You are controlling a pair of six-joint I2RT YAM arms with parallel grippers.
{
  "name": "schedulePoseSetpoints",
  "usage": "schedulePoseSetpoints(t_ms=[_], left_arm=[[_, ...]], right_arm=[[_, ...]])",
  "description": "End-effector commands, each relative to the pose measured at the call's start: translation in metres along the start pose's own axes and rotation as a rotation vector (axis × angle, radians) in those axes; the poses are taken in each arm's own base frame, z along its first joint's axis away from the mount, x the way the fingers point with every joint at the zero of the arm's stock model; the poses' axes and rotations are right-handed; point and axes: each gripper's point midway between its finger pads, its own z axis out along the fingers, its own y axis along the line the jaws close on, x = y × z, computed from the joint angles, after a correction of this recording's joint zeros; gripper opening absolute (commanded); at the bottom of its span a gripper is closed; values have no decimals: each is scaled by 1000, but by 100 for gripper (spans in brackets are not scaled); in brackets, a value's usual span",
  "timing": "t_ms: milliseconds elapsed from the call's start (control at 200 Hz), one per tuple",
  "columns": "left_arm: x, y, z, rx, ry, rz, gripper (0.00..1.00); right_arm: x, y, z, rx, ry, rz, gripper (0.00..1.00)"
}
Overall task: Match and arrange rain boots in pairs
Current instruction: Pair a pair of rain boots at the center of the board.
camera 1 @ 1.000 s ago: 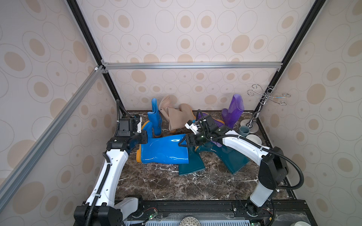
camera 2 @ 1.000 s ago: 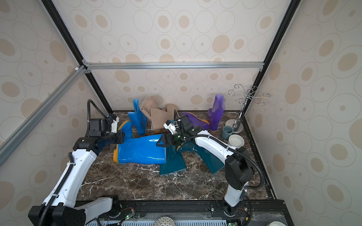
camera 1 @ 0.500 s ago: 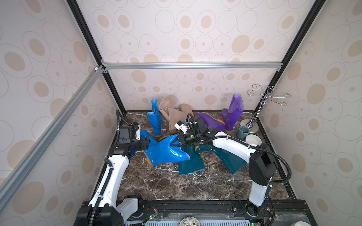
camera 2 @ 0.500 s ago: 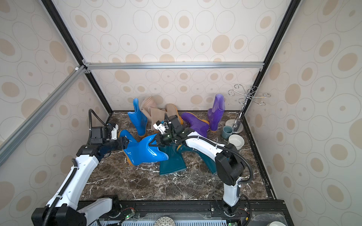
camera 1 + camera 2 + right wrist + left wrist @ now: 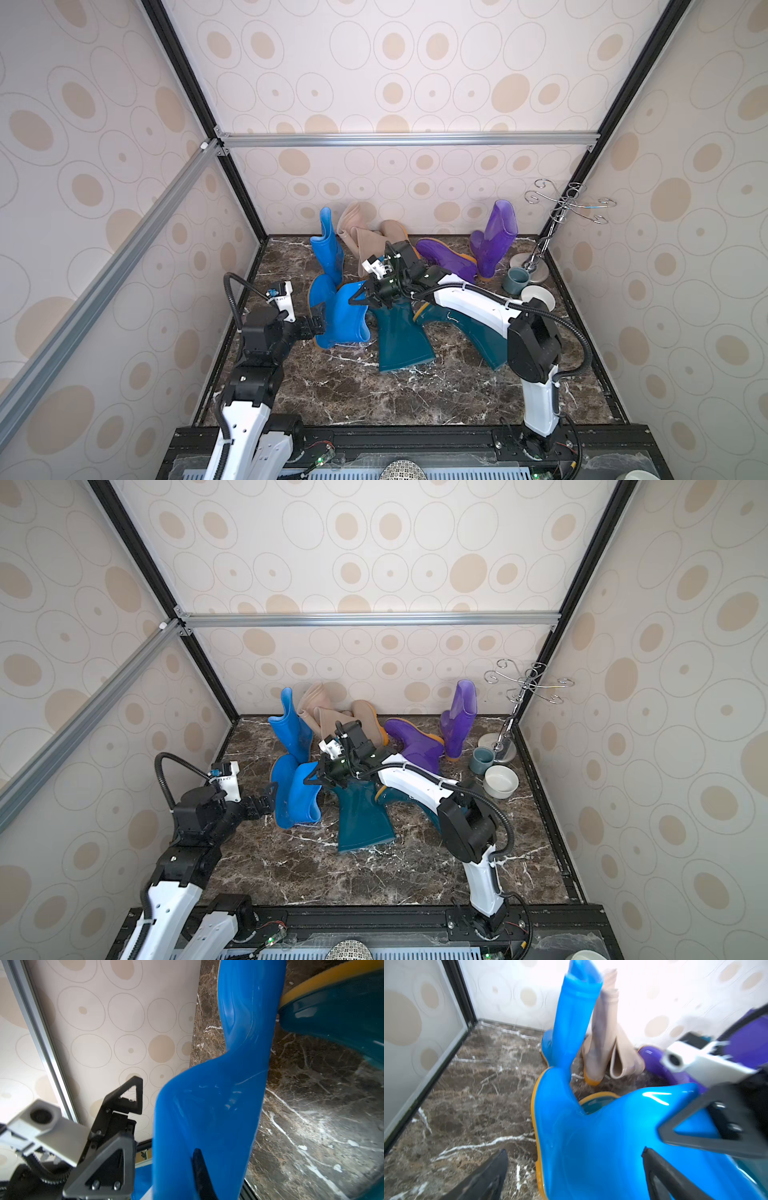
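A bright blue rain boot (image 5: pixel 343 318) (image 5: pixel 297 800) stands tilted at centre left, its opening toward the front. My right gripper (image 5: pixel 359 297) (image 5: pixel 193 1159) is shut on its shaft wall; one dark finger (image 5: pixel 199 1172) presses the blue rubber. My left gripper (image 5: pixel 318 322) (image 5: pixel 575 1176) is open, its fingers wide apart at the boot's sole side. Behind, the second blue boot (image 5: pixel 328 245) stands upright. Two beige boots (image 5: pixel 365 241) lean at the back wall. One purple boot (image 5: pixel 446 257) lies, one (image 5: pixel 496 237) stands. Two dark teal boots (image 5: pixel 401 336) (image 5: pixel 465 332) lie under my right arm.
A grey-blue cup (image 5: pixel 515 280), a white bowl (image 5: pixel 538 297) and a chrome hook stand (image 5: pixel 561 216) occupy the back right corner. Patterned walls close in on the left, back and right. Bare marble floor (image 5: pixel 374 395) shows toward the front.
The blue boot lay flat between both grippers; now it is tipped up and shifted left. My right gripper shut on its shaft. My left gripper opened, let go and drew back.
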Motion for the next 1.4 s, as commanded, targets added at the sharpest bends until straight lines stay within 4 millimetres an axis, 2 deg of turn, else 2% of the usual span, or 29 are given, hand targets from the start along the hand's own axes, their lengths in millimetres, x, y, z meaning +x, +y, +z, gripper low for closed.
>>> schedulePoseSetpoints(t_ms=[0,265,475,575,675,810,965,1205,1285,1396], left_arm=[[-2,-5,-3,3,-32,-4,100],[10,-32,-9,24,-5,165,100],[9,-50,-6,66,7,251,100],[8,-57,-5,64,16,309,100],[16,-60,-5,45,70,398,100],[13,-66,-13,55,48,457,100],[15,-73,-11,64,81,499,100],[-4,-88,-18,71,58,525,100],[0,-95,-18,92,104,530,100],[2,-85,-13,0,130,521,100]], right_arm=[[-8,1,6,10,-16,113,0],[-17,9,10,7,-1,129,0],[-37,17,24,-53,30,208,0],[-46,21,24,-65,21,223,0],[-52,21,23,-72,10,237,0],[-54,20,24,-79,12,255,0],[-56,21,27,-88,14,267,0],[-57,23,27,-93,7,267,0],[-56,24,28,-95,11,267,0],[-55,26,28,-105,12,266,0]])
